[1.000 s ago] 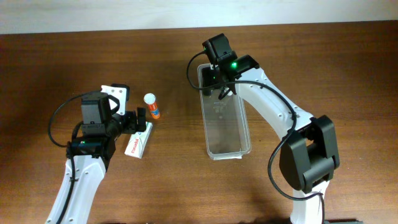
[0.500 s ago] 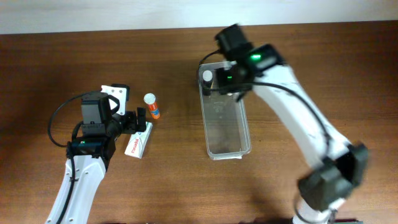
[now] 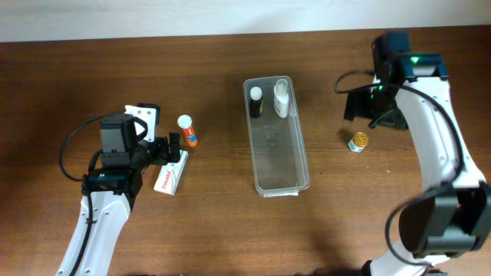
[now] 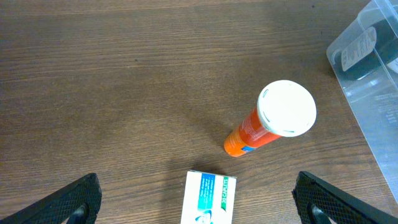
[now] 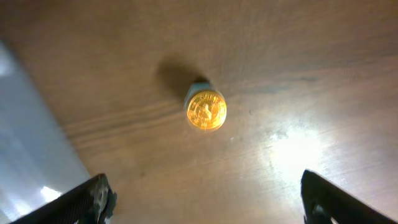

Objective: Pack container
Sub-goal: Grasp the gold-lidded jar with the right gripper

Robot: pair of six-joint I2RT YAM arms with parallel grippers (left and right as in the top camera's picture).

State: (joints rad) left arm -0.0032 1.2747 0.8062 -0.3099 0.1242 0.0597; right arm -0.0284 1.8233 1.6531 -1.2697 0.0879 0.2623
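The clear container (image 3: 304, 162) lies lengthwise at the table's middle, with a dark bottle (image 3: 255, 101) and a white bottle (image 3: 281, 98) at its far end. My right gripper (image 3: 370, 115) hangs open and empty to the container's right, just behind a small gold-capped jar (image 3: 357, 142). In the right wrist view the jar (image 5: 206, 110) stands ahead of the wide-apart fingers (image 5: 93, 198). My left gripper (image 3: 173, 147) is open above a white medicine box (image 4: 210, 198), with an orange tube (image 4: 273, 121) just beyond.
The box (image 3: 170, 175) and the orange tube (image 3: 187, 130) sit left of the container. A corner of the container (image 4: 373, 74) shows at the left wrist view's upper right. Bare wood surrounds the jar.
My right arm has swung from over the container's far end out to the right and opened its jaws, leaving the white bottle inside. The left arm has not moved.
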